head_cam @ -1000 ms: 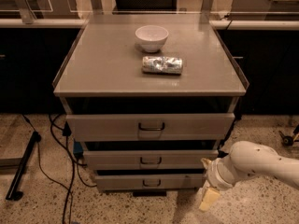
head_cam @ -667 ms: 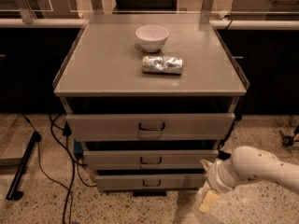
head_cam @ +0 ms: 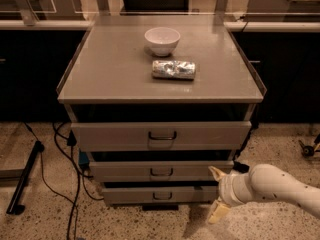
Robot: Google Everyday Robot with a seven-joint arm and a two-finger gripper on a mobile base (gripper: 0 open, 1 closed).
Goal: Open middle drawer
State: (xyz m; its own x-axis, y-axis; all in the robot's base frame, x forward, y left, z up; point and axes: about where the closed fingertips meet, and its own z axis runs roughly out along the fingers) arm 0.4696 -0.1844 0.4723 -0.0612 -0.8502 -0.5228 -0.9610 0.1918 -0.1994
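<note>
The middle drawer (head_cam: 120, 171) is the second of three grey metal drawers in the cabinet, with a small dark U-shaped handle (head_cam: 161, 172) at its centre. Its front stands slightly forward of the cabinet body, as do the other two. My gripper (head_cam: 217, 193) is low on the right, in front of the right ends of the middle and bottom drawers. It is open, with one pale finger (head_cam: 216, 174) up by the middle drawer's right end and the other (head_cam: 219, 212) lower, near the floor. It holds nothing and is well right of the handle.
The top drawer (head_cam: 110, 135) and bottom drawer (head_cam: 130, 195) have like handles. On the cabinet top (head_cam: 100, 74) are a white bowl (head_cam: 162, 40) and a crumpled foil packet (head_cam: 173, 69). Cables (head_cam: 65, 149) and a dark bar (head_cam: 25, 181) lie on the floor at left.
My arm has shifted slightly left toward the drawer fronts. The drawers, bowl and packet have not moved.
</note>
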